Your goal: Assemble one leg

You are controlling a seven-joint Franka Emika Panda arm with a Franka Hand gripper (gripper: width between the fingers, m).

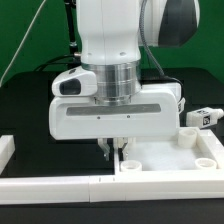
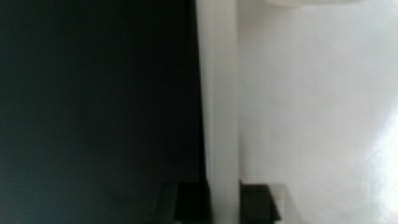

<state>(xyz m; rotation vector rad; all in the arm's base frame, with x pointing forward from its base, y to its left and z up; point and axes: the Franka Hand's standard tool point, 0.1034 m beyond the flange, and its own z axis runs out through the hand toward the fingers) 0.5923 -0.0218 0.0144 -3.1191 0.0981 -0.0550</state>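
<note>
Nearest in the exterior view, a low white rail (image 1: 50, 186) runs along the front of the black table (image 1: 30, 110) and turns back at the exterior view's left. Just behind it, toward the exterior view's right, lies the large white tabletop (image 1: 165, 158), flat on the table with its raised wall up. Round sockets stand in its corners, one (image 1: 128, 164) close to the fingers and two more toward the exterior view's right.

The fingers (image 1: 109, 149) point straight down at the tabletop's wall on the exterior view's left side. In the wrist view the two dark fingers (image 2: 263, 200) stand one on each side of that pale wall (image 2: 217, 110), the black table on one side and the tabletop's white floor on the other. The gap between them is narrow, no wider than the wall. They are closed on it.

Farther back, the leg (image 1: 205, 117) lies on the table near the exterior view's right edge. It is beyond the tabletop's far corner, apart from the fingers and untouched, with black-and-white tags showing on its faces.

Above the fingers rises the broad white hand body (image 1: 115, 112), and behind everything hangs a green backdrop (image 1: 25, 30).
</note>
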